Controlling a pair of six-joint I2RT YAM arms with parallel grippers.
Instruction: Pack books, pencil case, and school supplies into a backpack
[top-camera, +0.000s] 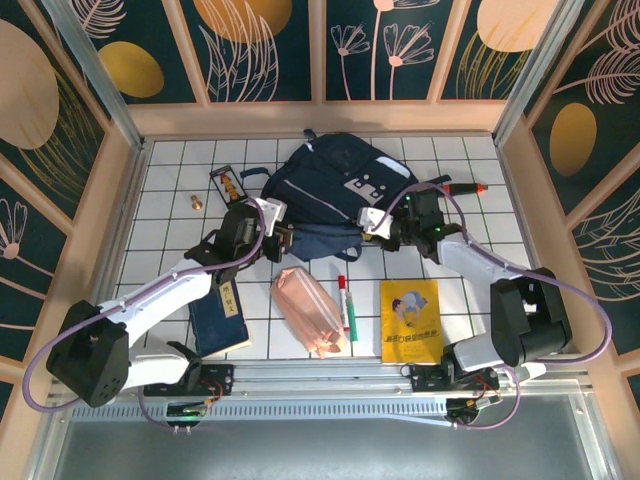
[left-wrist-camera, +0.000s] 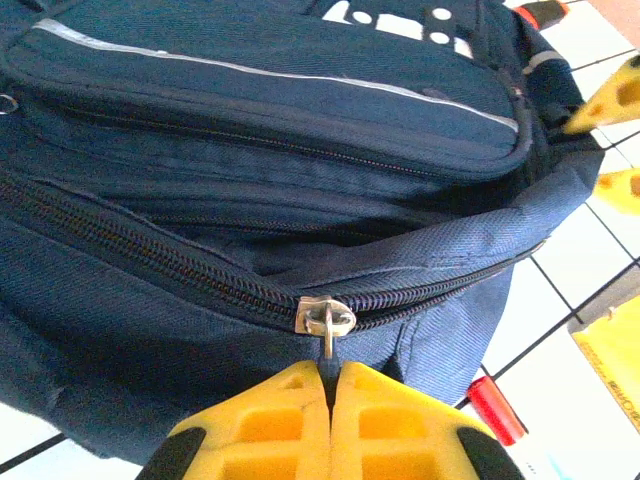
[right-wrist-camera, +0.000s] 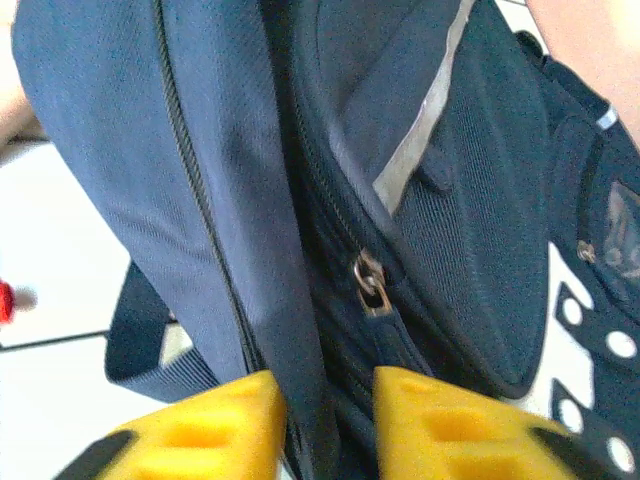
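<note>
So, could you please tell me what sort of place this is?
Probably a purpose-built robot test booth, not a real room: a white tiled table fenced by wooden-framed panels with printed leaves, and two robot arms bolted to a metal rail at its near edge.

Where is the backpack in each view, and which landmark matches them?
Top external: backpack at the far centre of the table.
Left wrist: backpack across most of the frame, above the shut left claw pinching a zipper pull.
Right wrist: backpack from top to bottom, its fabric between the fingers of the right claw.
Shared landmark: its white-dotted patch.
</note>
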